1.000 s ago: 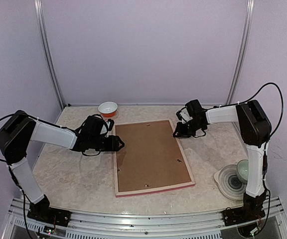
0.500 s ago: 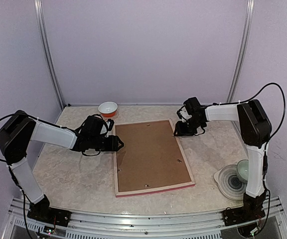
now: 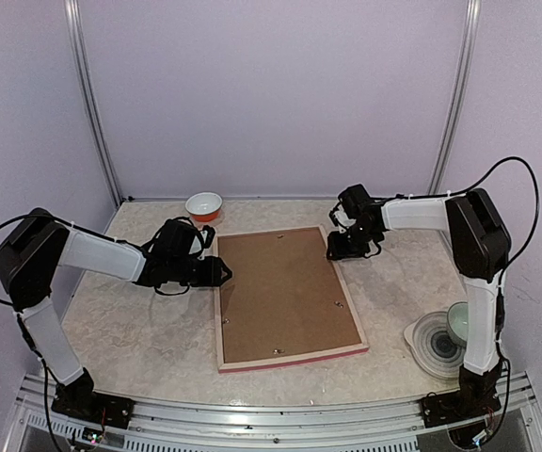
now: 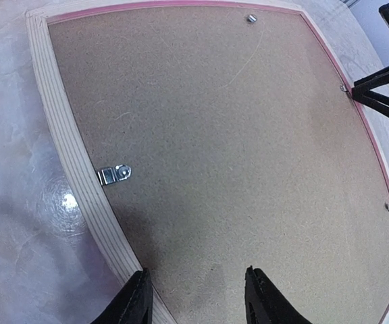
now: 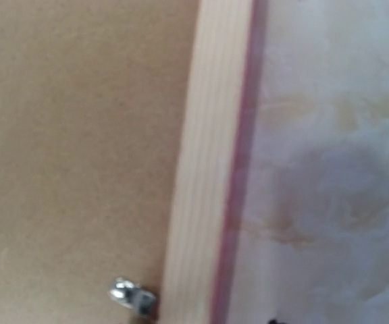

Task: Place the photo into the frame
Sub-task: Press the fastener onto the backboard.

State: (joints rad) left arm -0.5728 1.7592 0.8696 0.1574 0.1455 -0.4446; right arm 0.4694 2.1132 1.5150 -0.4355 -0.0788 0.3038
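The frame [image 3: 290, 357] lies face down on the table, its pale wooden back rail [image 4: 66, 142] up and a pink edge showing. A brown backing board [image 3: 285, 292] fills it, with small metal clips [image 4: 113, 175] along the rails. The photo is hidden. My left gripper [image 3: 222, 271] is at the frame's left rail, open [image 4: 198, 297], one finger over the rail and one over the board, holding nothing. My right gripper [image 3: 339, 250] is at the far right corner; its fingers [image 4: 387, 94] stand apart beside a clip [image 5: 132, 294], holding nothing.
An orange and white bowl [image 3: 204, 205] sits at the back, just behind the frame's far left corner. Stacked plates [image 3: 433, 344] with a pale bowl [image 3: 459, 320] stand at the right near the right arm's base. Metal posts rise at both back corners.
My right gripper has shifted a little left onto the frame's far right corner and its fingers have parted. The left gripper has stayed at the left rail, its jaws slightly narrower.
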